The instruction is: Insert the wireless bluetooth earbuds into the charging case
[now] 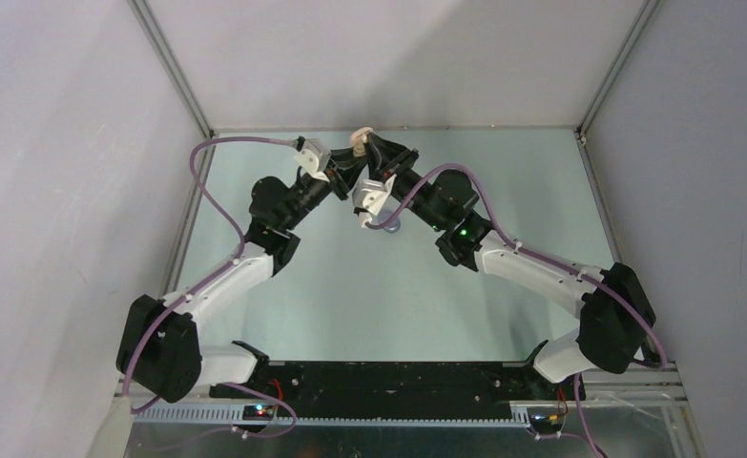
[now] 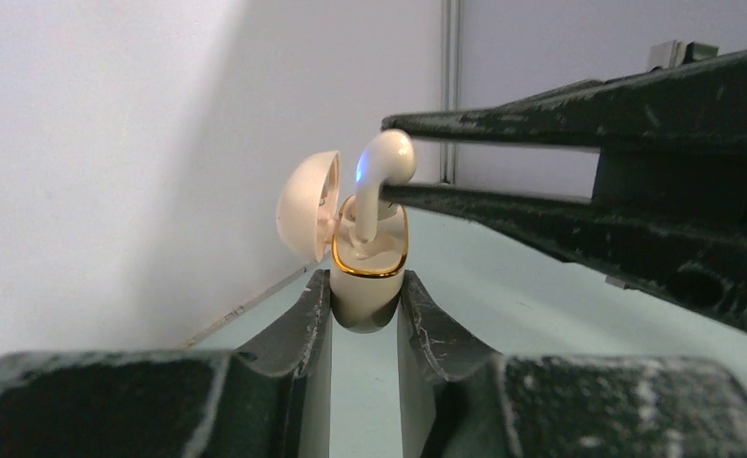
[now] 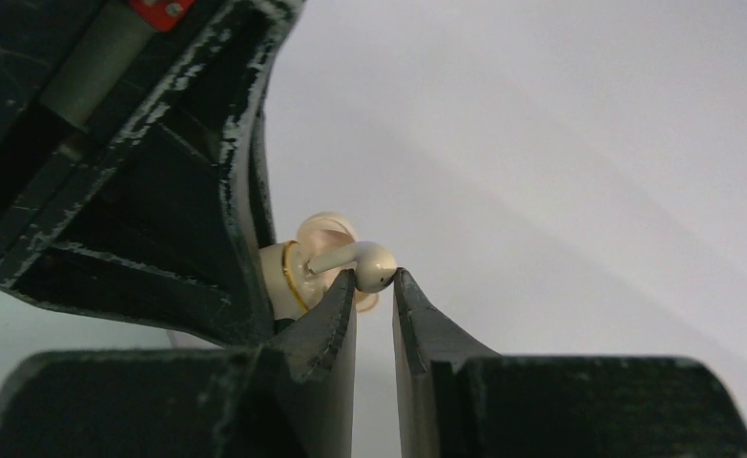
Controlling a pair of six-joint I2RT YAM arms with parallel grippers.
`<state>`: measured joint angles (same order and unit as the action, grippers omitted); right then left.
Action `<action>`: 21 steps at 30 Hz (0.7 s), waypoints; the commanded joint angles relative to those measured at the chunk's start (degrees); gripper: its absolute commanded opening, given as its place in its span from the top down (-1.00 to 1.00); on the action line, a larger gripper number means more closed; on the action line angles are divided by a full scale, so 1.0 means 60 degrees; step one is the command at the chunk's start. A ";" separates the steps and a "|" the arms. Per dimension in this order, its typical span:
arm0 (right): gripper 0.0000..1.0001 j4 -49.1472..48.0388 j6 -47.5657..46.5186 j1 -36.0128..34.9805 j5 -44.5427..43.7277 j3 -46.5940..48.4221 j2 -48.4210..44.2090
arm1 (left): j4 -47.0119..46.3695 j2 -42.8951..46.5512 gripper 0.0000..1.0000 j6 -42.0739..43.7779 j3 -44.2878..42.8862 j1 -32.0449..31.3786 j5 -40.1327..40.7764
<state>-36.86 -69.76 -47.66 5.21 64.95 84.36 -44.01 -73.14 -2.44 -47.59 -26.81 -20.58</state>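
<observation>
My left gripper [image 2: 364, 286] is shut on the cream charging case [image 2: 367, 277], which has a gold rim, and holds it up in the air at the back of the table. Its lid [image 2: 307, 205] stands open to the left. My right gripper [image 3: 376, 277] is shut on the head of a cream earbud [image 3: 369, 262]. The earbud [image 2: 383, 162] sits over the case's opening with its stem pointing down into it and a blue light on its side. In the top view both grippers meet at the case [image 1: 360, 141]. No lilac earbuds show.
A small lilac thing [image 1: 393, 227] lies on the green table [image 1: 350, 286] under the right arm, mostly hidden, so I cannot tell what it is. The white back wall stands close behind the grippers. A metal frame post [image 2: 450, 91] rises at the back.
</observation>
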 commanded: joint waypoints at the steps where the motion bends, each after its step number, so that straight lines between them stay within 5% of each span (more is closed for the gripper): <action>1: 1.00 0.0014 -0.0176 -0.0113 0.0007 0.0218 0.0135 | -0.0289 0.0190 1.00 0.0297 -0.0327 0.0030 -0.0184; 18: 0.99 0.1718 -0.1455 -0.0122 0.0415 0.0209 -0.0004 | -0.0480 0.0238 1.00 0.0197 -0.0293 0.0017 0.0220; 21: 0.76 0.1942 -0.1791 -0.0092 0.0450 0.0208 -0.0076 | -0.0487 0.0250 1.00 0.0225 -0.0265 0.0015 0.0171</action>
<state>-31.48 -77.21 -48.05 6.11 65.08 84.95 -42.06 -73.14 -1.61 -47.59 -26.76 -20.73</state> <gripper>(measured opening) 0.205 0.263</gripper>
